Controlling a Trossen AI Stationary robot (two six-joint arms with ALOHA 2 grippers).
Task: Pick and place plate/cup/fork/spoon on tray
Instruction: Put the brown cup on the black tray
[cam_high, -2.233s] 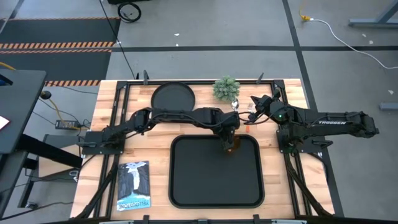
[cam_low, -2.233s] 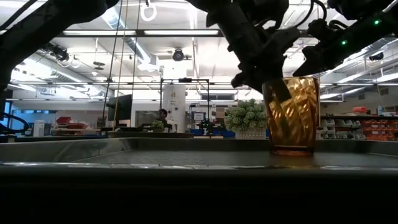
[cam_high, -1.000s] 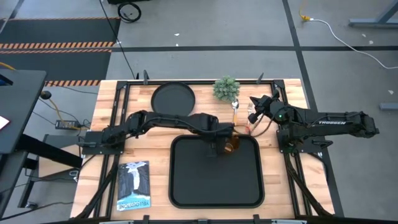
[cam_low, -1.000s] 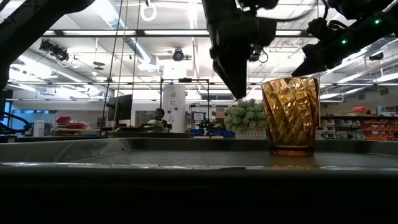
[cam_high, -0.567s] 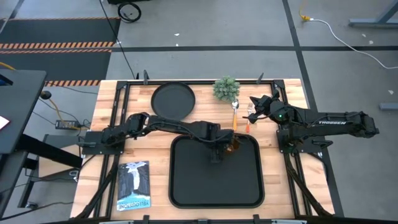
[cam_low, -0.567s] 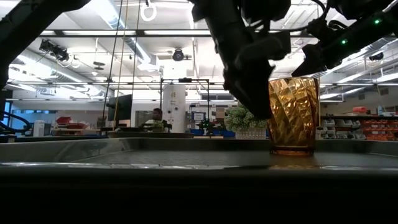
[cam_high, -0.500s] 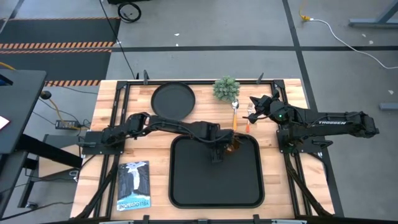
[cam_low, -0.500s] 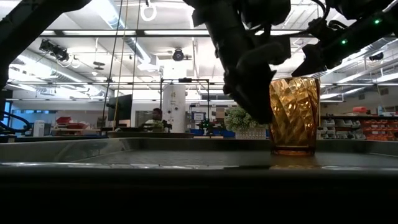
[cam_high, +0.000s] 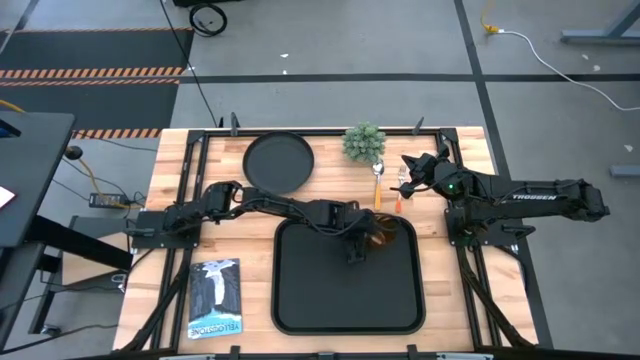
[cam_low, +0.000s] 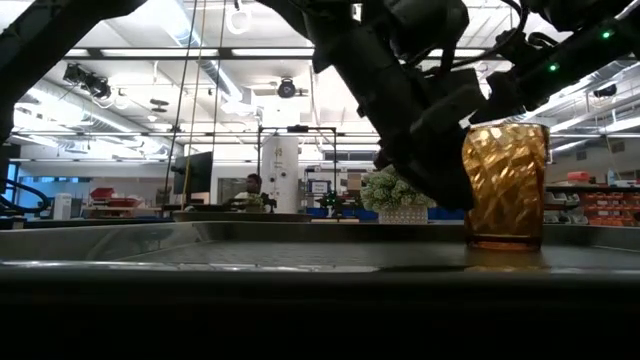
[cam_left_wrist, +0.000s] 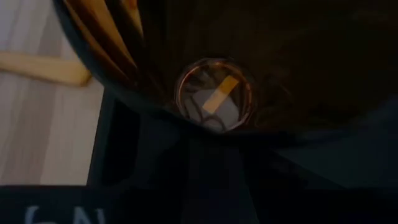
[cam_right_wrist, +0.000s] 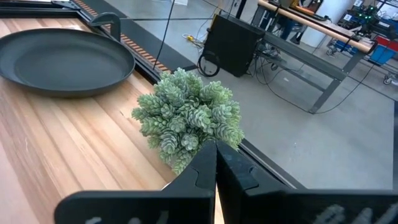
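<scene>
Your matte round plate (cam_high: 279, 162) lies at 11 o'clock. The left gripper (cam_high: 357, 247) presses against the ribbed amber glass cup (cam_high: 381, 232), standing at the glossy tray's (cam_high: 300, 290) 1 o'clock corner; its jaws are partly open. The right gripper (cam_high: 410, 172), clenched, hovers at 2 o'clock.

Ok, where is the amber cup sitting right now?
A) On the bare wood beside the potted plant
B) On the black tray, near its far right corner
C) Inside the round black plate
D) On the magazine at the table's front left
B: the high view shows the cup inside the tray near its far right corner, with the left gripper right beside it; the plate holds nothing.
</scene>
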